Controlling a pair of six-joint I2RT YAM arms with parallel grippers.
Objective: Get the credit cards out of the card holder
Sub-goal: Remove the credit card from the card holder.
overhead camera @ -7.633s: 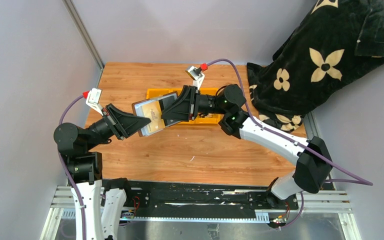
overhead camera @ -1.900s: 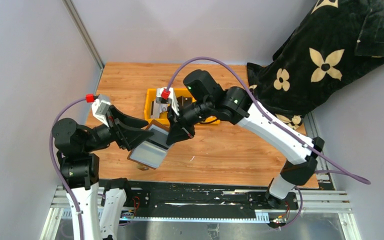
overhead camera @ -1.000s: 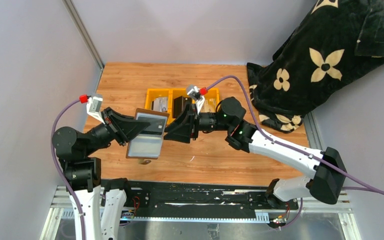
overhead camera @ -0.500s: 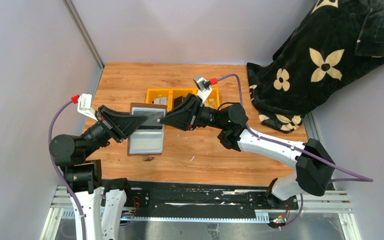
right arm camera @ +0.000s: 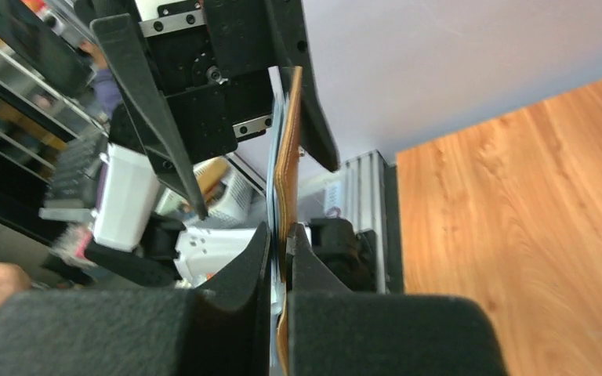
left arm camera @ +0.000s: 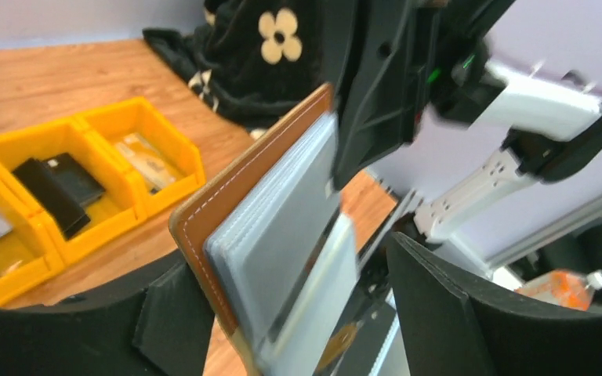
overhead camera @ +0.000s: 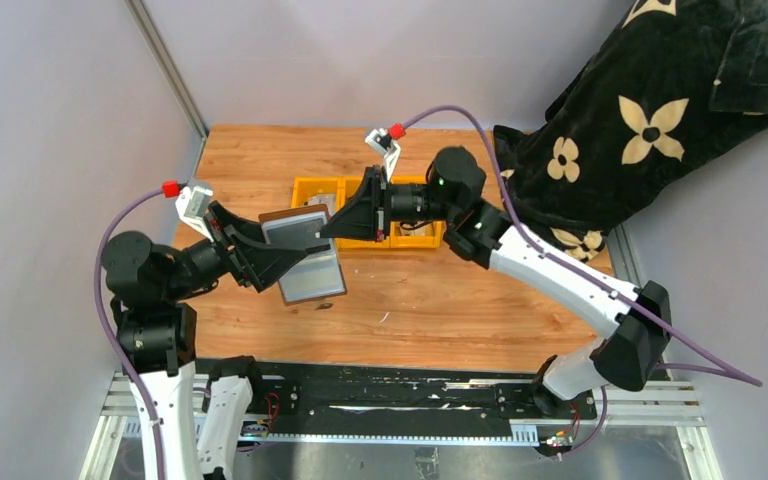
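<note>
The card holder (overhead camera: pixel 310 262) hangs open above the table, grey inside up, brown leather (left arm camera: pixel 204 227) on its back. My right gripper (overhead camera: pixel 332 228) is shut on its far edge; in the right wrist view the fingers (right arm camera: pixel 281 231) pinch the leather edge (right arm camera: pixel 288 157). My left gripper (overhead camera: pixel 285 255) is open with its jaws wide around the holder (left arm camera: pixel 282 227), which leans beside the left finger (left arm camera: pixel 165 313) and stands apart from the right finger (left arm camera: pixel 455 313). Black credit cards (left arm camera: pixel 55 188), a tan one (left arm camera: pixel 145 157) and a grey one (overhead camera: pixel 317 206) lie in the yellow bins.
The row of yellow bins (overhead camera: pixel 412 238) stands mid-table behind the grippers, and the left wrist view also shows its rim (left arm camera: pixel 153 117). A black cloth with cream flowers (overhead camera: pixel 650 120) drapes over the table's far right corner. Grey walls close in the left and back.
My left gripper has let go and opened wide. The right gripper has shut on the holder's far edge, and the holder has turned and shifted slightly to the right.
</note>
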